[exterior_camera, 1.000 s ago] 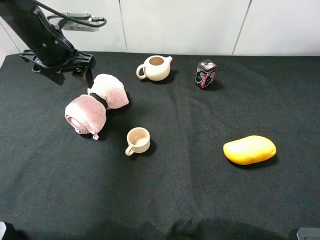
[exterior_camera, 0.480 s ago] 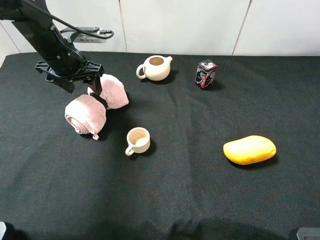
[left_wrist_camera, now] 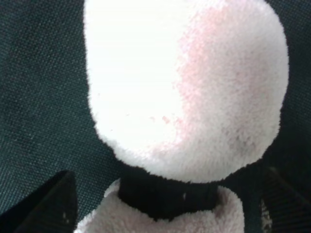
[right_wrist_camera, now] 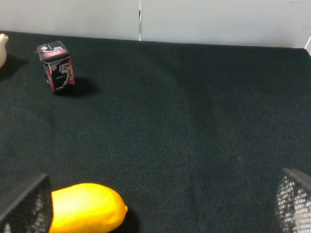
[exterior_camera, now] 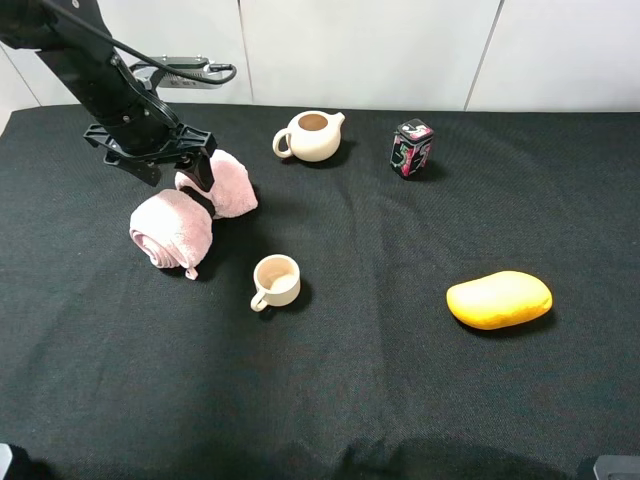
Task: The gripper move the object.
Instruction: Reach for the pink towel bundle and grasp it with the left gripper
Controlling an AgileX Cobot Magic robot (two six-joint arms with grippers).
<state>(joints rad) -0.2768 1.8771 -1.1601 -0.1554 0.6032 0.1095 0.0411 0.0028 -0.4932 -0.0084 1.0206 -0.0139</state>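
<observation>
High camera first: the left gripper is down at the far left of the black cloth, right on top of the pink towel. It hides the near edge of the far lobe, and the waist sits just below the claw. The cup sits near the front lobe, while the teapot, the tin and the yellow mango shape are well apart from it. From here I can't tell how the jaws stand. Over to the left wrist, and there's the answer: one fluffy lobe fills the picture, the dark band is dead centre below it, and the two fingertips sit out at the corners, spread wide, cloth showing between each tip and the towel. So it's apart and straddling, nothing pinched yet. The good play, I'd say, is to sink until the tips flank that band, then close firmly on the waist, because terry squashes and a shallow bite on a lobe would likely slip. Lift straight up before travelling, so the hanging lobes don't clip the cup. Right wrist view: the right gripper is spread too and holding nothing, parked over bare cloth with the mango shape just beside one finger, well clear of the action.
</observation>
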